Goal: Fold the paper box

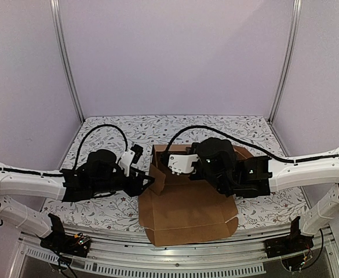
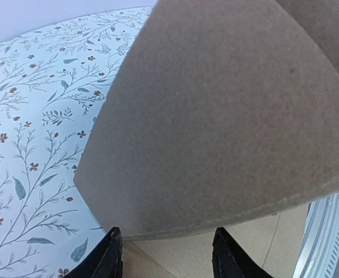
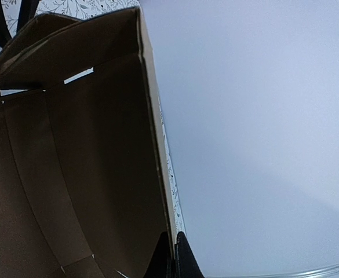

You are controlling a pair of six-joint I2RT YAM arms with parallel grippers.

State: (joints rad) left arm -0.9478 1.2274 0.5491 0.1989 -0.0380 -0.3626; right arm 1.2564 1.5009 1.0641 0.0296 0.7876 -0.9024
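top external; one paper box (image 1: 186,211); left gripper (image 2: 169,256) jaws parted; right gripper (image 3: 174,255) pinching one box wall

Box (image 1: 186,208) sits mid-table (image 1: 99,139), its flat flap toward me. Left gripper (image 1: 149,182) is at its left edge, right gripper (image 3: 174,258) on a far-end wall, I think.

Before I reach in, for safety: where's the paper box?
Top view: the paper box lies centre-front on the table, between the left arm and right arm, its near flap reaching the front rail.
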